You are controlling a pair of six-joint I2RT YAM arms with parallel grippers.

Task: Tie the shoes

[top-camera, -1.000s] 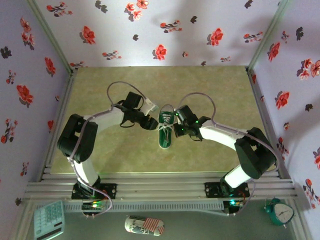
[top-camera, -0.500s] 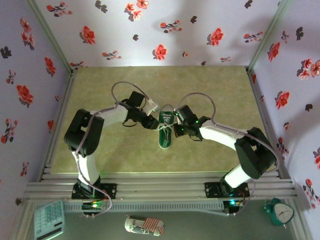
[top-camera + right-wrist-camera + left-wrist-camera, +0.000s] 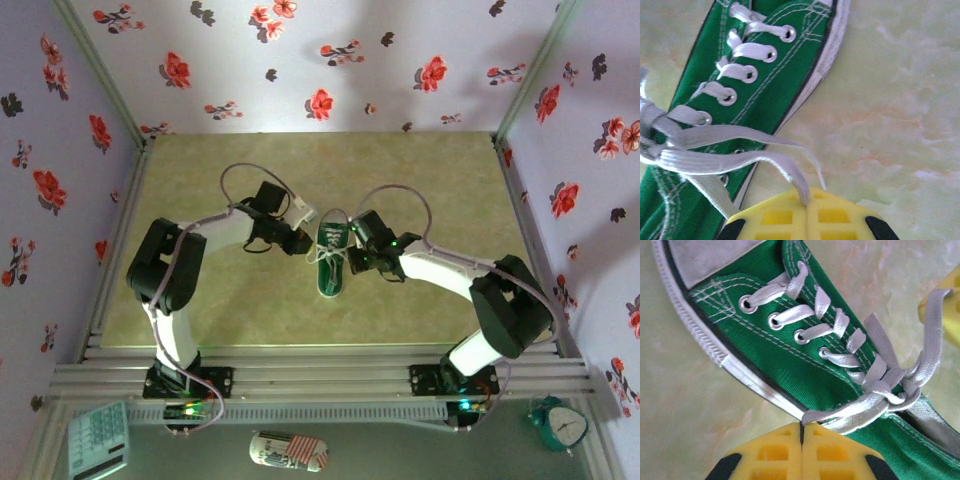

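Near ledge, below the tabletop's (image 3: 220, 180) near edge: striped patterned oblong (image 3: 288, 451), roughly central.

Middle of the tabletop: green sneaker (image 3: 330, 260), sole down, lying lengthwise near-to-far.

Left gripper (image 3: 300, 245) just beside the sneaker's left flank. Its yellow fingers (image 3: 775, 455) are pressed together, with the left lace end (image 3: 840, 417) pinched at the tips.

Right gripper (image 3: 355, 258) close against the right flank. It is likewise clamped tight, with the right lace end (image 3: 765, 162) caught between its pads.

Lace crossing (image 3: 890, 380) sits over the tongue, past the last eyelets, one strand leading out to each claw.
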